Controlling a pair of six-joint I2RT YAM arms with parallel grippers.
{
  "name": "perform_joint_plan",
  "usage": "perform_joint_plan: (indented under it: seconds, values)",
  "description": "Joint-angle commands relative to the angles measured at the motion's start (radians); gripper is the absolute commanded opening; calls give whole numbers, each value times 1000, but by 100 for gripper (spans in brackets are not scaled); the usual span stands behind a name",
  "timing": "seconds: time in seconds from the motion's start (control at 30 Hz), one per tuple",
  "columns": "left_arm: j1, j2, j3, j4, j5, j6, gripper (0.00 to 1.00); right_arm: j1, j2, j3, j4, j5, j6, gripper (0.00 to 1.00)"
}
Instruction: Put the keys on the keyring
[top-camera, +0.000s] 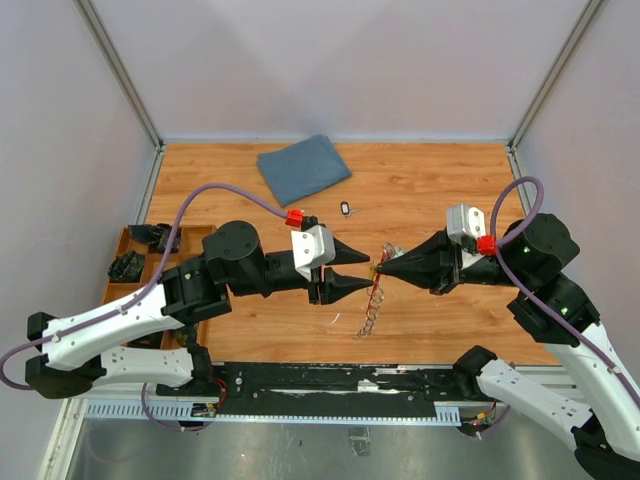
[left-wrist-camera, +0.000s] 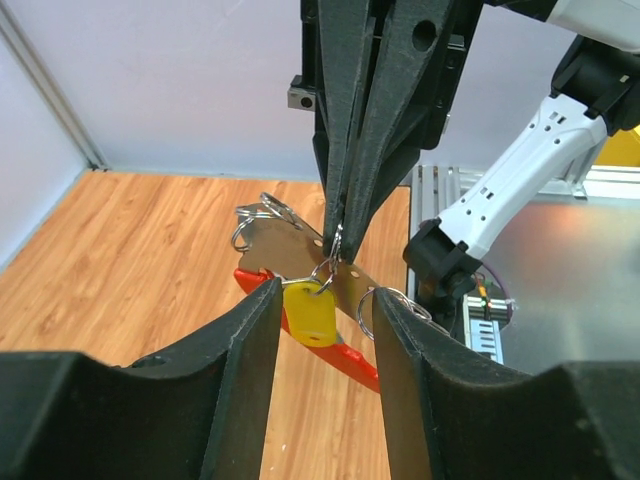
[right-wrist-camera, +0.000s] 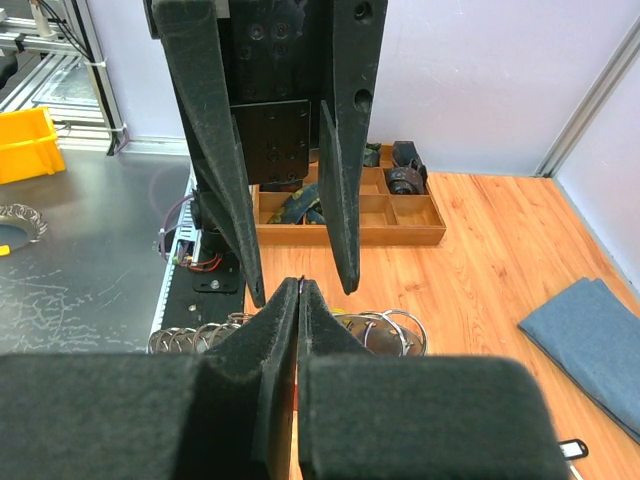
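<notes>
Centre spread-jawed left gripper (left-wrist-camera: 327, 295) on yellow-headed silver key (left-wrist-camera: 308, 312), else off-centre closing may twist red carabiner keyring (left-wrist-camera: 355, 365) from clamped right gripper (right-wrist-camera: 300, 290).

Cloth, tray and bin around the wooden counter

A folded blue-grey cloth (top-camera: 303, 168) lay flat near the far edge of the wood-grain counter (top-camera: 430, 180), tilted at an angle to the back wall. At the counter's left edge sat a wooden compartment tray (top-camera: 195, 231), with dark parts (top-camera: 155, 236) in its far compartments; what they were could not be told. From the right wrist view, a yellow bin (right-wrist-camera: 25, 145) stood on a grey metal surface (right-wrist-camera: 90, 260) beyond the counter's near edge, well apart from the tray.
</notes>
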Motion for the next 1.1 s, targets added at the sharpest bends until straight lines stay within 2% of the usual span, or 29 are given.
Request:
perform_joint_plan:
  seconds: [0.0,0.27,0.6,0.7,0.8,0.9,1.0,1.07]
  values:
    - [-5,15,-5,44,39,-2,47,13,-6,19,52,-26,1,0]
    - [-4,23,0,64,26,0,43,13,1,19,54,-45,3,0]
    - [-5,35,9,66,45,3,26,13,2,8,59,-49,5,0]
    - [-5,36,7,71,57,-1,18,14,0,5,59,-45,5,0]
    - [-5,30,8,77,67,-3,2,13,0,-1,55,-40,1,0]
    - [-6,23,9,74,65,-1,0,13,-3,-1,32,-27,-14,1]
    - [-5,21,27,24,35,13,0,13,-3,24,-38,-5,-58,9]
    - [-5,25,45,-31,17,29,1,13,4,55,-112,15,-109,22]
